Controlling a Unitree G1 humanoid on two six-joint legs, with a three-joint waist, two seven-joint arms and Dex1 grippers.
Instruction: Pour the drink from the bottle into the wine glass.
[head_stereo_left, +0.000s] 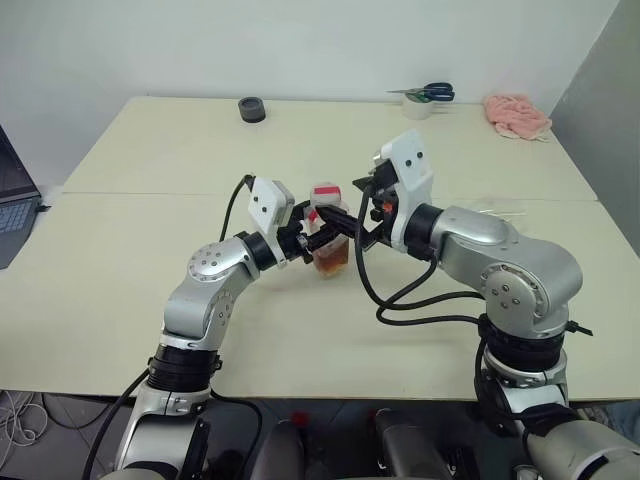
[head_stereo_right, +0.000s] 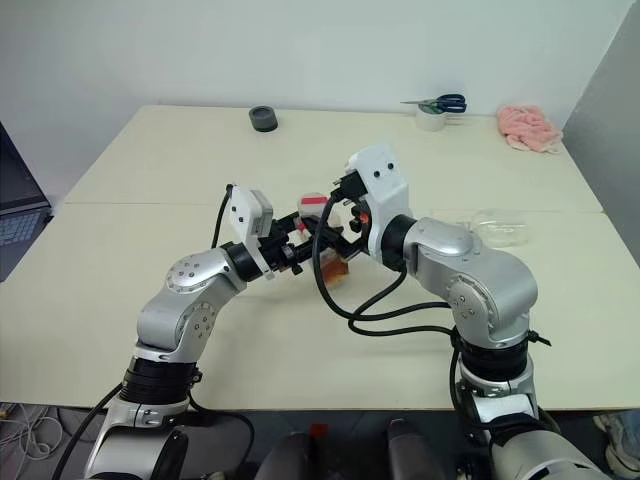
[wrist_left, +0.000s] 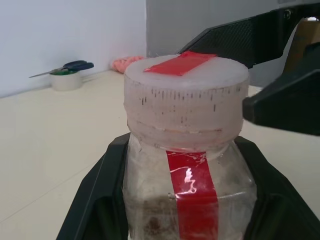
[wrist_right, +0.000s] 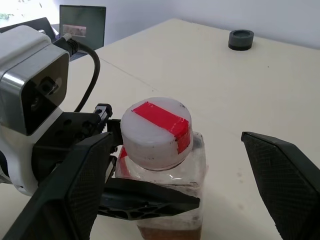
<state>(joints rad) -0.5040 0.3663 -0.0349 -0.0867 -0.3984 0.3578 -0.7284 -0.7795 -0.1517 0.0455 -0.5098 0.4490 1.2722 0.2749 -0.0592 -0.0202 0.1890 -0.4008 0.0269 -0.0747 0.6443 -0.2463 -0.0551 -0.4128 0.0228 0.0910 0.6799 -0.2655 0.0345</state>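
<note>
Jaws of the left gripper (wrist_left: 190, 200) clamped on the small clear squarish plastic bottle (wrist_right: 170, 165) with amber drink (head_stereo_left: 331, 262), held above the beige table (head_stereo_left: 150, 220), right gripper (wrist_right: 175, 200) spread wide around its white red-taped cap (wrist_right: 157, 131).

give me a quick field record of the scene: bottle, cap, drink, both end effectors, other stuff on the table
bottle: upright, held by the left end effector
cap: white with red tape, still on
drink: amber, low in the bottle
right end effector: open, fingers either side of the cap
wine glass: lying on its side, robot's right
table: scissors on tape roll, pink cloth
</note>
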